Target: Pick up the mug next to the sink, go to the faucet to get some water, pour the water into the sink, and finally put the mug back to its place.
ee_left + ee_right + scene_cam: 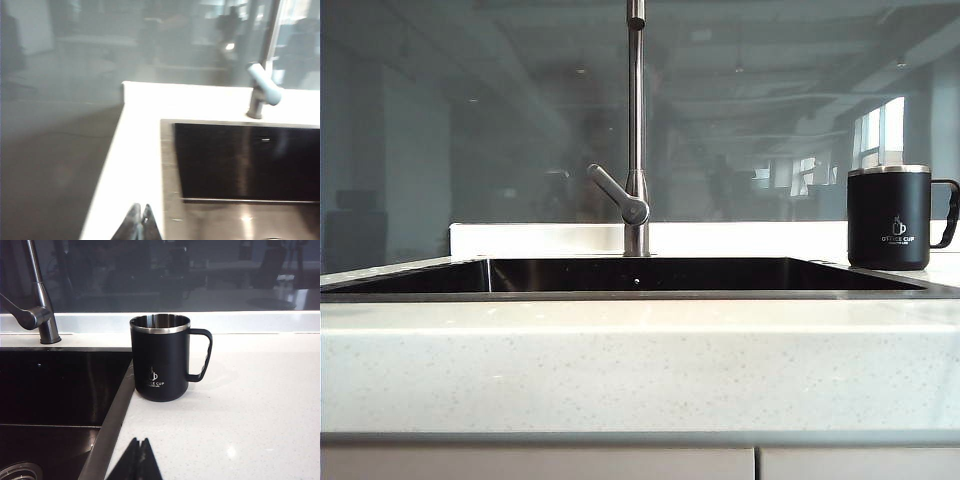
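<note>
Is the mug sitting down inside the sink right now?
No, the mug stands upright on the white counter beside the sink, with its handle turned away from the basin.

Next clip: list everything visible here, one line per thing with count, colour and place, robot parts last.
mug: one, black with a silver rim and white logo, upright on the counter just right of the sink, handle turned away from the basin.
sink: one, dark basin with a thin metal rim, set into the counter's middle.
faucet: one, brushed steel, behind the sink, lever angled to the left.
counter: one, white speckled, around the sink.
glass wall: one, grey and reflective, behind the counter.
left gripper: one, dark, shut, empty, over the sink's left edge.
right gripper: one, dark, shut, empty, short of the mug.
</note>
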